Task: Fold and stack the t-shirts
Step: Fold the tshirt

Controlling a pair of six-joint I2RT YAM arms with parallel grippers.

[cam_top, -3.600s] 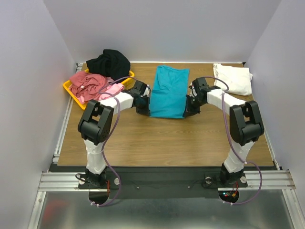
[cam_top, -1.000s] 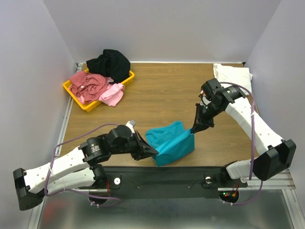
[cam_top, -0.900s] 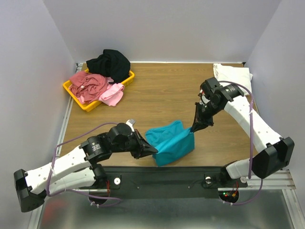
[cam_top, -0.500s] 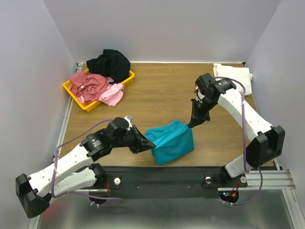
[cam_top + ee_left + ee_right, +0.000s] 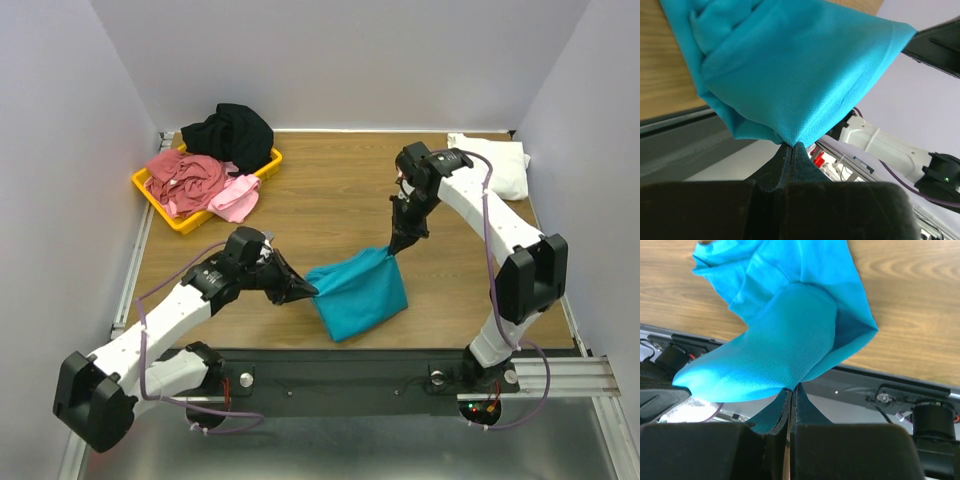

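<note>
The teal-blue t-shirt [image 5: 358,292] hangs between my two grippers over the table's near edge, its lower part bunched on the wood. My left gripper [image 5: 310,292] is shut on its left corner [image 5: 791,142]. My right gripper [image 5: 392,250] is shut on its right corner [image 5: 792,386]. The teal cloth fills part of both wrist views [image 5: 790,75] [image 5: 785,335]. The white t-shirt [image 5: 497,165] lies at the far right. The black t-shirt [image 5: 230,130], dusty red t-shirt [image 5: 185,175] and pink t-shirt [image 5: 237,198] are heaped at the far left.
A yellow plastic tray [image 5: 158,203] at the far left holds the red and pink shirts, with the black one against its back edge. Grey walls close in the table on three sides. The black front rail [image 5: 350,360] runs just below the hanging shirt.
Both grippers took the teal shirt from flat at the table's back and carried it to the near edge. In the last second both arms moved away from the near edge and the right gripper moved leftward.
</note>
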